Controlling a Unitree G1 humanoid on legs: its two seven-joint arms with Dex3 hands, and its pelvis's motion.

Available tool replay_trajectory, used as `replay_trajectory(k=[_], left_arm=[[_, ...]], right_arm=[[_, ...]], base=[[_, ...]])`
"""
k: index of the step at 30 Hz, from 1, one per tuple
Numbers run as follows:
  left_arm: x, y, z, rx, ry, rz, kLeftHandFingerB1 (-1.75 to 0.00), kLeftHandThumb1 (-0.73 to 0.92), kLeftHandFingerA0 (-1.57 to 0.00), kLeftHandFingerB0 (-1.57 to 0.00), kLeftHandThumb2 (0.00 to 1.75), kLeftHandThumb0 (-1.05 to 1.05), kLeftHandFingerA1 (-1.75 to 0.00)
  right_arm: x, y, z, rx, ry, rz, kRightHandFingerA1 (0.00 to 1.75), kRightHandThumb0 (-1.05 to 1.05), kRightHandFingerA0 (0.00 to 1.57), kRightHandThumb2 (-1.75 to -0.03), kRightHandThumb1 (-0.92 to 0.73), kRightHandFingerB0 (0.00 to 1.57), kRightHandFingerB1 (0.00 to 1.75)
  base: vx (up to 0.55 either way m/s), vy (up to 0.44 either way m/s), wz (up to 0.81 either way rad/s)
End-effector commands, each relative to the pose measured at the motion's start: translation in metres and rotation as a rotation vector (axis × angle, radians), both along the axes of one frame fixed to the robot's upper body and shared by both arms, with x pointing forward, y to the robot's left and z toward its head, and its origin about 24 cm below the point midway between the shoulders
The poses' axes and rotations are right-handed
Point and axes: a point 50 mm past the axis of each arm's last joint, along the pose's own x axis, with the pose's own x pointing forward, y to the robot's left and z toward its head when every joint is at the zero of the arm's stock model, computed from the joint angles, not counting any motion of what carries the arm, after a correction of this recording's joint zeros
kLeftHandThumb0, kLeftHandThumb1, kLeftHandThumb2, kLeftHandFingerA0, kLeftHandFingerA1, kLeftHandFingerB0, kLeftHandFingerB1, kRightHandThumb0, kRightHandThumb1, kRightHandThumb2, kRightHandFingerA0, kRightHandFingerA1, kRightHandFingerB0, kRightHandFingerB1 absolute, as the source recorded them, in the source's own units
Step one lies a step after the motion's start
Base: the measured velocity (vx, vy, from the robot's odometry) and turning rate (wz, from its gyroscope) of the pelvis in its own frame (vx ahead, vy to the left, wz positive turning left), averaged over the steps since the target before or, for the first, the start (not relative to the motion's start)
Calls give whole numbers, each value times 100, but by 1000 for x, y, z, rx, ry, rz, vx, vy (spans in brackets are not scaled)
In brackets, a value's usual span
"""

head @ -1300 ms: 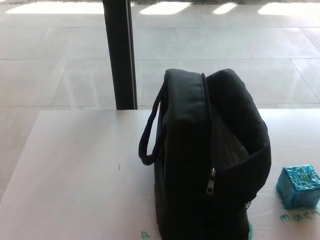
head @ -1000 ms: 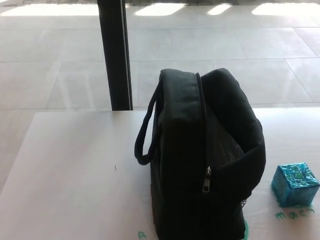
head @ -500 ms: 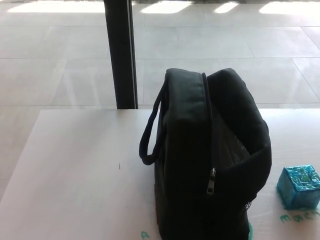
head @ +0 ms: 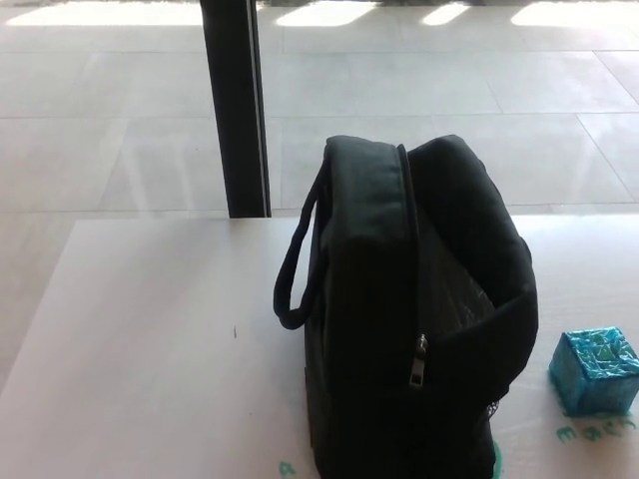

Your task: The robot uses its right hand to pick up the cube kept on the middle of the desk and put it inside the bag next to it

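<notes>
Neither of my hands shows in the head view, so I cannot tell how my fingers stand or whether they hold anything. Nearest, at 6 o'clock, green marks point(head: 591, 431) on the white surface point(head: 150, 339); partly cut off by the lower edge, unreadable. Cube point(head: 594, 370), teal and shiny, sits at 4 o'clock on the surface, just beside the bag point(head: 399, 319), apart from it. Bag: black, upright, centre; base cropped below. Zipper pull point(head: 418, 361) hangs on its front. Top gapes open on the right side; mesh lining visible, interior dark, contents not discernible. Carry handle point(head: 297, 264) loops off at 9 o'clock. Beyond at 11 o'clock, a dark post point(head: 236, 105) on the tiled floor point(head: 110, 120).
</notes>
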Motion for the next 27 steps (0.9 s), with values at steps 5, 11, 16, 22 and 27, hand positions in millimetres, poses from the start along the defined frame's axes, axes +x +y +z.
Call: replay_trajectory(k=[5,11,16,22,27], left_arm=[[-5,8,0,13,22,2,-41,59,-14,-20,57,-75,-53],[-6,9,0,8,27,-4,-41,59,-12,-18,57,-74,-50],[-7,9,1,3,31,-11,-49,30,-4,0,94,-41,-54],[-7,9,1,21,33,-22,-41,60,-12,-19,58,-76,-51],[-6,10,0,5,40,-7,-41,59,-12,-19,58,-73,-50]], right_arm=[[47,49,43,-146,3,289,8,-98,0,-95,-65,0,0],[60,89,14,-275,132,439,45,-83,3,-97,-56,6,13],[60,123,-14,-436,266,621,22,-87,1,-98,-57,3,13],[60,147,-34,-547,355,734,16,-88,0,-98,-61,0,8],[68,161,-47,-613,385,788,16,-89,0,-100,-61,0,12]], base=[[0,0,0],[0,0,0],[0,0,0],[0,0,0],[0,0,0]])
